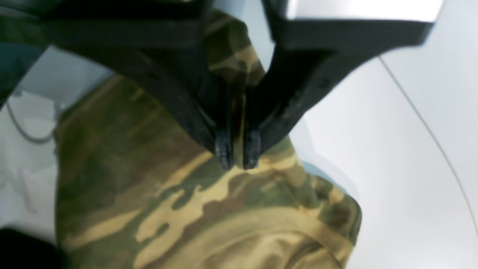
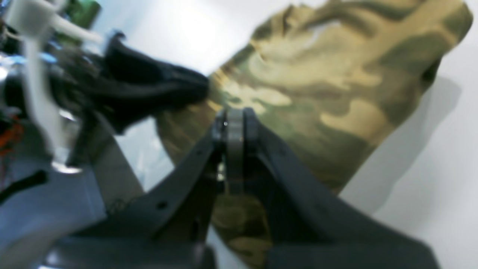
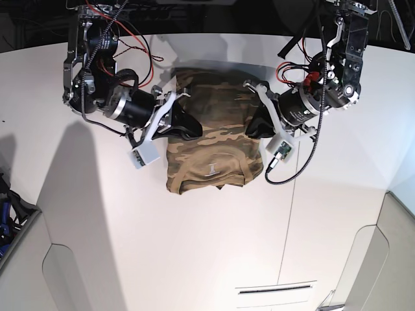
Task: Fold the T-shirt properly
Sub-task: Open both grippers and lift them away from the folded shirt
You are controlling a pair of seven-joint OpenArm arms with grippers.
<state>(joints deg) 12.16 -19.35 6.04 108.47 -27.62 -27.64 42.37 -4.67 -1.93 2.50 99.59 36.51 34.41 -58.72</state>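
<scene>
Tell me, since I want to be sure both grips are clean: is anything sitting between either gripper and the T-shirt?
Nothing visible is. The left gripper is pinched straight onto the T-shirt, with camouflage cloth showing between its fingertips. The right gripper is shut at the shirt's opposite edge. Only bare white table surrounds the shirt.

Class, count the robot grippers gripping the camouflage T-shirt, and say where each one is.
2. The right gripper pinches the T-shirt at its left edge in the base view; the left gripper pinches the opposite edge.
</scene>
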